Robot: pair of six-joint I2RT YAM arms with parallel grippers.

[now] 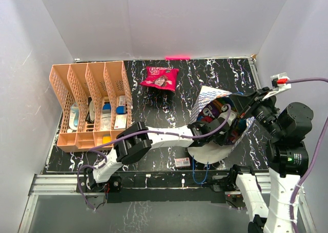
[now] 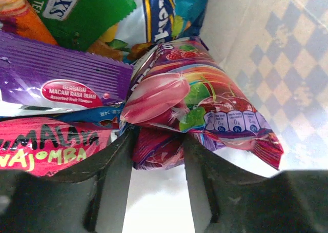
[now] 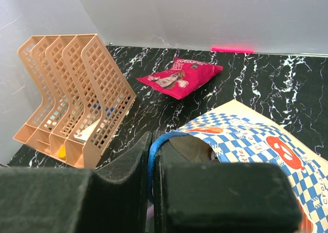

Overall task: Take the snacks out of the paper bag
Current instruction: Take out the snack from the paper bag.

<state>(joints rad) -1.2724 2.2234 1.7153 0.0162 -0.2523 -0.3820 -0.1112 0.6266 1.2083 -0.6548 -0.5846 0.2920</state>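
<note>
- Snacks (image 1: 219,110) peek out of the paper bag (image 1: 207,97), which lies on its side on the right part of the desk (image 1: 169,120). The left hand (image 1: 210,128) is inside the bag's mouth. The right hand (image 1: 246,110) is at the bag's far edge. One pink packet (image 1: 160,78) lies alone on the desk, near the orange rack (image 1: 92,89). A small white box (image 1: 182,162) sits just beside the bag.
- From the left wrist, the two fingers (image 2: 115,187) are closing around a dark pink packet (image 2: 205,104). Purple, pink, green and blue packets crowd around it.
- From the right wrist, the right hand is closed tight on the bag's blue cord handle (image 3: 150,161).
</note>
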